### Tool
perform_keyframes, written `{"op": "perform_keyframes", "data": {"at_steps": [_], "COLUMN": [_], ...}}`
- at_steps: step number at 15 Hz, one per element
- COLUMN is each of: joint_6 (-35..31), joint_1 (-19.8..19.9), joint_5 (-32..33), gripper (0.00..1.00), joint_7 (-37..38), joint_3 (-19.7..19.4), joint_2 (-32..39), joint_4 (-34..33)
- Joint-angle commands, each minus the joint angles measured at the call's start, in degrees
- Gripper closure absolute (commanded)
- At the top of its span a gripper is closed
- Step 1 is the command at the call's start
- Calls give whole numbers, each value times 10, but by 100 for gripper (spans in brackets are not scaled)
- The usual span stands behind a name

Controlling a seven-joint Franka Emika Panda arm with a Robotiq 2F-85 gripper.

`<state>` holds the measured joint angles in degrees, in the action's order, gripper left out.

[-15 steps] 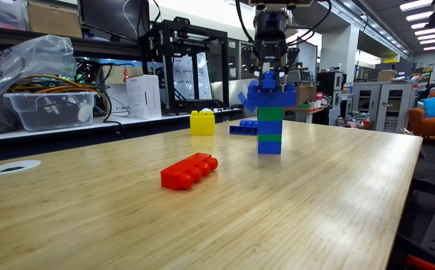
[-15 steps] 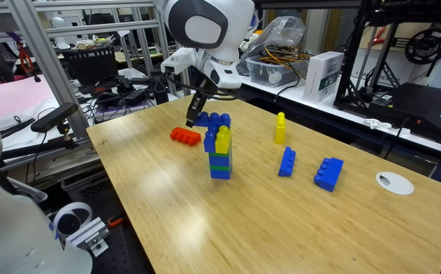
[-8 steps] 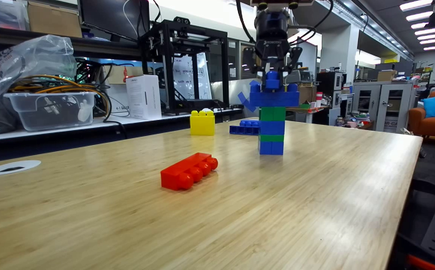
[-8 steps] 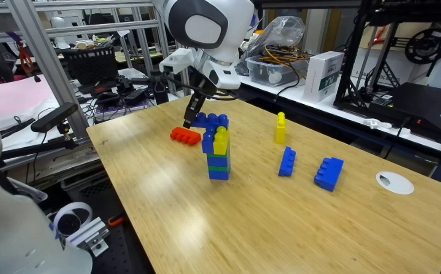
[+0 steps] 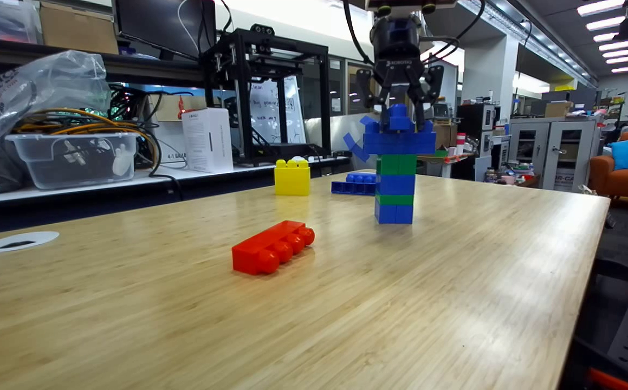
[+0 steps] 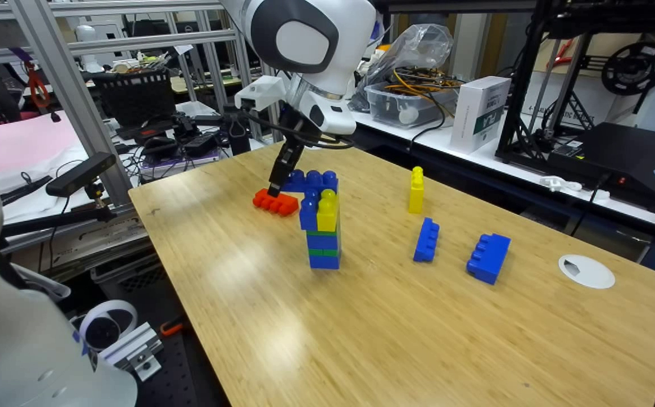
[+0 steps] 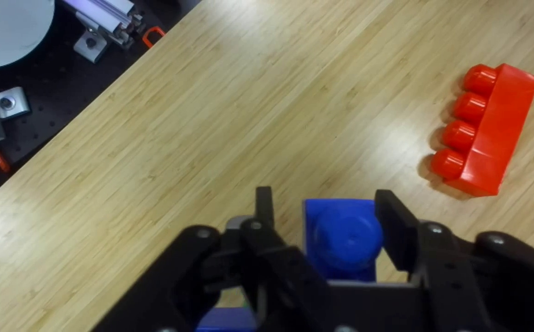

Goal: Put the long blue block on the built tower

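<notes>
The long blue block [image 6: 310, 181] lies on top of the built tower [image 6: 322, 242], with one end jutting out past it toward my gripper. An exterior view shows it end-on, its stud [image 5: 399, 112] above the wide blue piece [image 5: 399, 142]. My gripper [image 5: 402, 125] stands open around that jutting end. From the wrist view, the block's end stud [image 7: 347, 235] sits between the spread fingers of my gripper [image 7: 324, 200]. A gap separates it from the left finger [image 7: 264, 207]; the right finger [image 7: 393, 230] is very close, and contact there I cannot tell.
A red brick [image 5: 273, 246] lies on its side near the tower. Beyond stand a yellow brick [image 6: 416, 191] and two loose blue bricks, a narrow one [image 6: 426, 240] and a wider one [image 6: 488, 259]. A white disc [image 6: 586, 272] is set in the wooden table [image 6: 417, 328].
My fingers have spread away from the long blue block, which they stood close around before. Tower and block have shifted slightly along with the arm.
</notes>
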<state>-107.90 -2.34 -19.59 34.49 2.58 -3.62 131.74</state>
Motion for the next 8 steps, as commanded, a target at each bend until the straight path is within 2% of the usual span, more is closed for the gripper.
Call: {"op": "perform_keyframes", "data": {"at_steps": [1, 3, 8], "joint_6": [16, 19, 38], "joint_1": [2, 0, -9], "joint_5": [17, 24, 41], "gripper": [11, 1, 0], "joint_7": [13, 14, 14], "joint_3": [2, 4, 17], "joint_2": [0, -4, -41], "joint_4": [-2, 0, 6]}}
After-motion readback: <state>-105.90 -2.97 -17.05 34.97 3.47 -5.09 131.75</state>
